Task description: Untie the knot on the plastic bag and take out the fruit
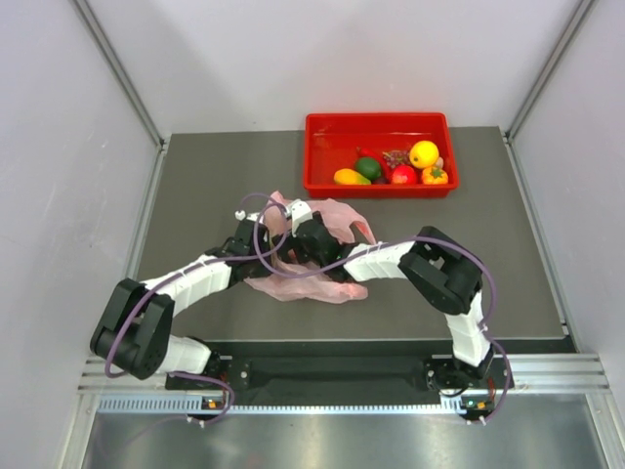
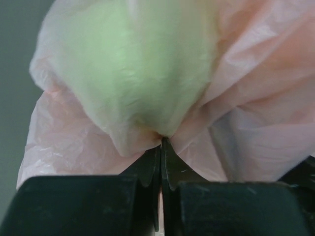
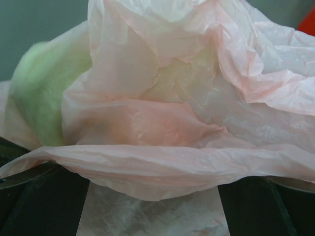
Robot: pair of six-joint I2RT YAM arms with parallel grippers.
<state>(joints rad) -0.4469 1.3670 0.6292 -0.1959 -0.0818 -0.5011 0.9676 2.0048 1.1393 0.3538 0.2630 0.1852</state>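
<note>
The pale-pink plastic bag (image 1: 322,283) lies crumpled in the middle of the table, with both grippers pressed into it. My left gripper (image 2: 161,142) is shut, pinching a fold of the bag's film; a green fruit (image 2: 133,73) shows through the plastic just beyond the tips. From above, the left gripper (image 1: 262,237) is at the bag's left side. My right gripper (image 3: 152,177), seen from above at the bag's top (image 1: 308,239), stands wide open, with a fold of the bag (image 3: 162,162) draped across the gap. Green (image 3: 39,98) and pinkish-orange (image 3: 133,128) fruit show inside. The knot is hidden.
A red tray (image 1: 317,147) stands at the back of the table, holding a round yellow fruit (image 1: 424,153), a dark green one (image 1: 368,167), grapes (image 1: 395,156) and other fruit. Grey walls and metal rails frame the table.
</note>
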